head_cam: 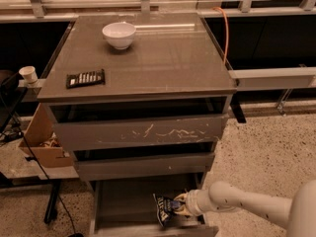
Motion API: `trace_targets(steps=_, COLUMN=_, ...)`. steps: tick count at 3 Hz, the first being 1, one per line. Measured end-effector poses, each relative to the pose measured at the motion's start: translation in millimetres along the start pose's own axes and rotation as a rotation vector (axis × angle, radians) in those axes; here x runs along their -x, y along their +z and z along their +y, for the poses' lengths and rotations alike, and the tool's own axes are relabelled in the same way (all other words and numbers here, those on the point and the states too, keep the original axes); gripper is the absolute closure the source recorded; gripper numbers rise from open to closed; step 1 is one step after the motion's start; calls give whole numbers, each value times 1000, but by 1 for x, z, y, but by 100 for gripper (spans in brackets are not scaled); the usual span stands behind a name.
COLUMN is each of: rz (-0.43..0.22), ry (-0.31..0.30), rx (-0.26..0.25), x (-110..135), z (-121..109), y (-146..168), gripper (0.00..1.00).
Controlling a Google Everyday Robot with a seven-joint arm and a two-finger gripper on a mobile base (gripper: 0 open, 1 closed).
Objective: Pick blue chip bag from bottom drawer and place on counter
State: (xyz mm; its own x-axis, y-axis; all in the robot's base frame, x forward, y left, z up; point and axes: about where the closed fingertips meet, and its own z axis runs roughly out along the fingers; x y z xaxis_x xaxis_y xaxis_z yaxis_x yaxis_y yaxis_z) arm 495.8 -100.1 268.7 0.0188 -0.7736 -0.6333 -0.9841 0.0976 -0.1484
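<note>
Gripper (179, 205) in bottom drawer (123, 201) below glossy counter (168, 63)

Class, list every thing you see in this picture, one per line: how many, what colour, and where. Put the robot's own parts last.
counter: one, grey-brown, top of the cabinet
bowl: one, white, back of the counter
bar: one, black, front left of the counter
upper drawers: two, grey, under the counter; the top one's front has white scratches
bottom drawer: one, grey, lowest, pulled open
chip bag: one, dark blue, right part of the bottom drawer
cardboard box: one, brown, on the floor left of the cabinet
cup: one, white, left of the counter
cable: one, orange, behind the counter's right corner
arm: one, white, reaching in from the lower right
pincer: one, at the chip bag inside the bottom drawer
</note>
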Motion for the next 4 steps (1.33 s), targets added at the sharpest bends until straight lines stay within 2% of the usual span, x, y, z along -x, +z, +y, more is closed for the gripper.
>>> trace_targets(steps=1, rz=16, ry=-77, rx=-43, x=41, z=-2, y=-48, gripper=100)
trace_targets(steps=2, rz=43, ry=-130, rx=-71, x=58, z=-19, y=-77, gripper=100)
trace_targets(steps=3, rz=41, ry=-120, rx=-68, x=60, z=-21, y=-81, gripper=100)
trace_targets(steps=4, rz=32, ry=-71, rx=-53, x=71, z=-30, y=-99, gripper=100)
